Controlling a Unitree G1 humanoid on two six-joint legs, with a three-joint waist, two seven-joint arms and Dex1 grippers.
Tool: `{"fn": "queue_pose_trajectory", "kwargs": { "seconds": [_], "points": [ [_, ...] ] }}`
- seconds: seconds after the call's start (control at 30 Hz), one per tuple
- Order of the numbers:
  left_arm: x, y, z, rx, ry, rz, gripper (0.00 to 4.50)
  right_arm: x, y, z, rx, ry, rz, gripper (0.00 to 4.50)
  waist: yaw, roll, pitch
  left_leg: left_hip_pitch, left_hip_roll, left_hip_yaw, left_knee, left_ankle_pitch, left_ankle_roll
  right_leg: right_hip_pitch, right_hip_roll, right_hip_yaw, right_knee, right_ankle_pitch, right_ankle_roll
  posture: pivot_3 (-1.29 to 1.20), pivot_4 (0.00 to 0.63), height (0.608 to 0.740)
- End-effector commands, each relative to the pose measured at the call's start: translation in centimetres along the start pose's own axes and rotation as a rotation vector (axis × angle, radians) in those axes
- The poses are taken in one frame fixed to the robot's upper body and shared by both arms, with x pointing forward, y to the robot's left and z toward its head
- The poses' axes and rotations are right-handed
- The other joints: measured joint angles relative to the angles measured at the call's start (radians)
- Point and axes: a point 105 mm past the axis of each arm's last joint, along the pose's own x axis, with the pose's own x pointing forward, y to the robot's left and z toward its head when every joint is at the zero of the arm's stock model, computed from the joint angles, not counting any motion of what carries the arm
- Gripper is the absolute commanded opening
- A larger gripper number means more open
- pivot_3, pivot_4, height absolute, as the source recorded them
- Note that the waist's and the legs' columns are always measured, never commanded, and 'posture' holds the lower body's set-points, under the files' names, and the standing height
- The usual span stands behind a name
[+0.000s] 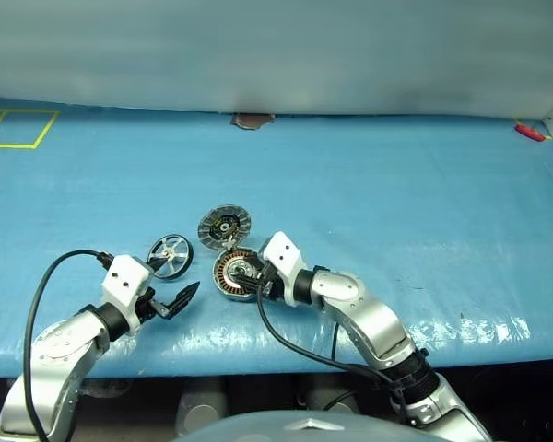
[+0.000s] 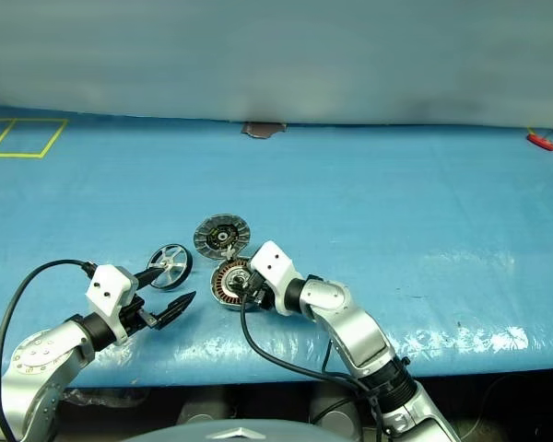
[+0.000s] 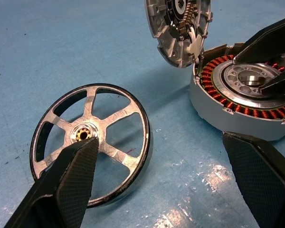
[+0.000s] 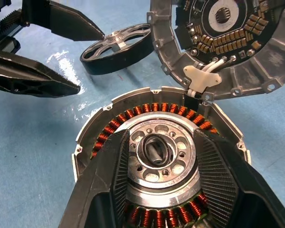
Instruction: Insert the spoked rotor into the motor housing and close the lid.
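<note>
Copper windings ring the housing [image 4: 156,156], where my right end effector [image 4: 159,185] sits half-spread astride the central bearing, gripping nothing I can confirm, and I worry a fingertip could snag the coils or nudge the upright lid [image 4: 218,42] shut. My left end effector [image 3: 166,180], wide open and empty, hovers by the rotor [image 3: 92,142], which lies on the tabletop just left of the housing and could skid from a careless pinch. I count one rotor, one housing, one lid.

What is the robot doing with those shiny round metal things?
It is putting a motor together on a blue table. Its right gripper rests on the round grey motor housing with copper windings, fingers either side of the silver centre. The grey lid stands tipped open. The thin silver spoked rotor waits beside it, the open left gripper near it.
</note>
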Motion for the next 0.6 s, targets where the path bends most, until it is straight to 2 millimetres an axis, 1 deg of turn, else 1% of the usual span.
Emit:
{"fn": "queue_pose_trajectory", "kwargs": {
  "seconds": [0.03, 0.1, 0.13, 0.17, 0.2, 0.3, 0.33, 0.43, 0.6],
  "points": [
    [-0.1, -0.2, 1.4, 0.035, -0.054, -0.006, 4.5, -0.6, 0.6, 3.0, -0.014, -0.111, 0.018, 2.27, 0.0, 0.0, 0.0, 0.0, 0.0, 0.0, 0.0, 0.0, 0.0, 0.0, 0.0, 0.0, 0.0, 0.0, 0.0, 0.0, 0.15, 0.74],
    [-0.1, -0.2, 1.4, 0.035, -0.053, -0.006, 4.5, -0.8, 0.6, 3.7, -0.007, -0.134, 0.015, 2.27, 0.0, 0.0, 0.0, 0.0, 0.0, 0.0, 0.0, 0.0, 0.0, 0.0, 0.0, 0.0, 0.0, 0.0, 0.0, 0.0, 0.15, 0.74],
    [-0.1, -0.2, 1.4, 0.035, -0.053, -0.005, 4.5, -0.9, 0.6, 4.0, -0.003, -0.144, 0.013, 1.9, 0.0, 0.0, 0.0, 0.0, 0.0, 0.0, 0.0, 0.0, 0.0, 0.0, 0.0, 0.0, 0.0, 0.0, 0.0, 0.0, 0.15, 0.74],
    [-0.2, -0.2, 1.4, 0.035, -0.052, -0.005, 4.5, -1.0, 0.6, 4.2, 0.0, -0.149, 0.012, 1.7, 0.0, 0.0, 0.0, 0.0, 0.0, 0.0, 0.0, 0.0, 0.0, 0.0, 0.0, 0.0, 0.0, 0.0, 0.0, 0.0, 0.15, 0.74],
    [-0.2, -0.2, 1.4, 0.035, -0.052, -0.006, 4.5, -1.0, 0.7, 4.2, 0.0, -0.148, 0.014, 1.39, 0.0, 0.0, 0.0, 0.0, 0.0, 0.0, 0.0, 0.0, 0.0, 0.0, 0.0, 0.0, 0.0, 0.0, 0.0, 0.0, 0.15, 0.74],
    [-0.1, -0.2, 1.4, 0.035, -0.051, -0.007, 4.5, -0.9, 0.6, 3.7, -0.015, -0.117, 0.003, 0.43, 0.0, 0.0, 0.0, 0.0, 0.0, 0.0, 0.0, 0.0, 0.0, 0.0, 0.0, 0.0, 0.0, 0.0, 0.0, 0.0, 0.15, 0.74],
    [-0.1, -0.2, 1.4, 0.036, -0.052, -0.008, 4.5, -0.6, 0.4, 3.0, -0.038, -0.077, -0.018, 0.03, 0.0, 0.0, 0.0, 0.0, 0.0, 0.0, 0.0, 0.0, 0.0, 0.0, 0.0, 0.0, 0.0, 0.0, 0.0, 0.0, 0.15, 0.74],
    [-0.1, -0.3, 1.4, 0.037, -0.052, -0.008, 4.5, -0.2, 0.0, 1.9, -0.069, -0.02, -0.049, 0.01, -0.001, 0.0, 0.0, 0.0, 0.0, 0.0, 0.0, 0.0, 0.0, 0.0, 0.0, 0.0, 0.0, 0.0, 0.0, 0.0, 0.15, 0.74],
    [-0.2, -0.3, 1.4, 0.036, -0.05, -0.007, 4.5, 0.3, -0.2, 1.5, -0.074, -0.004, -0.066, 0.01, -0.001, 0.0, 0.0, 0.0, 0.0, 0.0, 0.0, 0.0, 0.0, 0.0, 0.0, 0.0, 0.0, 0.0, 0.0, 0.0, 0.15, 0.74]
  ]
}}
